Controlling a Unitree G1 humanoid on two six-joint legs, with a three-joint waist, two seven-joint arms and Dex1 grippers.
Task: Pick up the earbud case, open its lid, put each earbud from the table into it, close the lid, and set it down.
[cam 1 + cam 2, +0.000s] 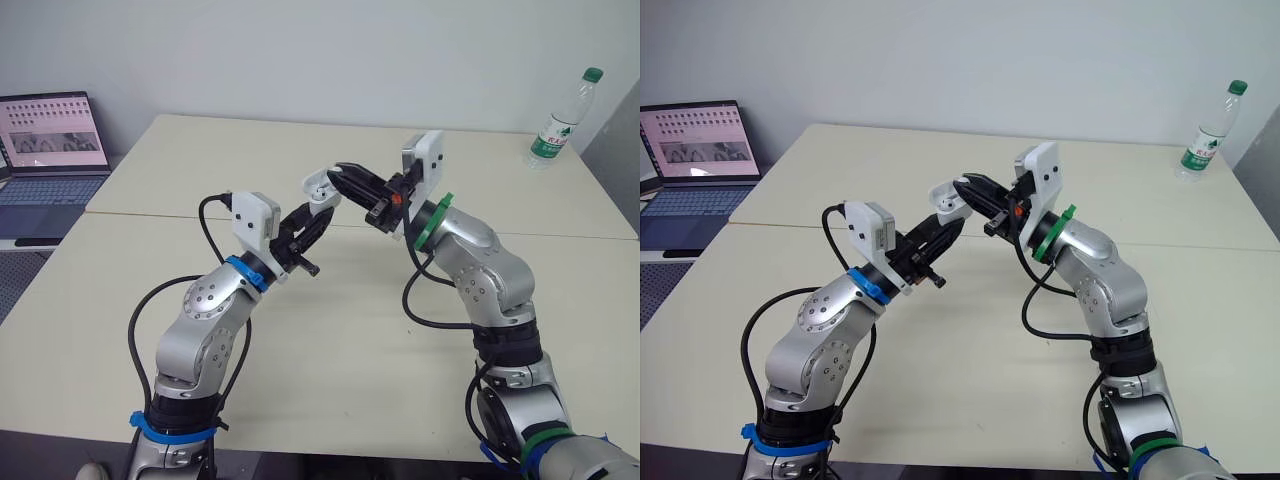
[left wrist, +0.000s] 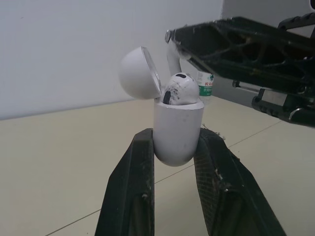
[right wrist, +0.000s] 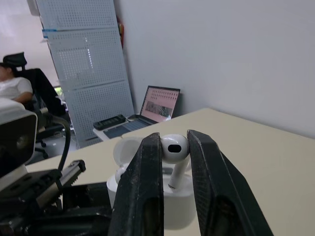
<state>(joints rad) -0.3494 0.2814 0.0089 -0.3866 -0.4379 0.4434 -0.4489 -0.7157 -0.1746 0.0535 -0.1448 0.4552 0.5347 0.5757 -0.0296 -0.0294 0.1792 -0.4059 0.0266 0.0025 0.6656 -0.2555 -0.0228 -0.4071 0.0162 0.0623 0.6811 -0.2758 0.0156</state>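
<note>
Left gripper (image 1: 318, 208): the fingers are closed on the case (image 2: 178, 130), one finger pressed against each side of its lower body. The rounded bottom of the case sits down between the fingers, and the upper body stands clear above the fingertips. The case is held upright, off the table (image 1: 350, 340).

Lid (image 2: 138, 73): open, swung back on its hinge to one side of the case mouth, beyond the fingertips.

Seated bud (image 2: 179, 89): lodged in the case mouth, with its head projecting above the rim. Dark marks are noted on its shell.

Right gripper (image 1: 345, 177): the fingers are closed on the held bud (image 3: 173, 147). The head is pinched between the two fingertips and the stem hangs out from between them toward the open case. The stem tip is just over the case mouth, beside the seated bud; contact with the case cannot be made out.

The fingertips of the two grippers are brought close together, with the right fingers above the left and the case between them.

Background: a bottle is seen well beyond the left fingers and a laptop well beyond the right.
</note>
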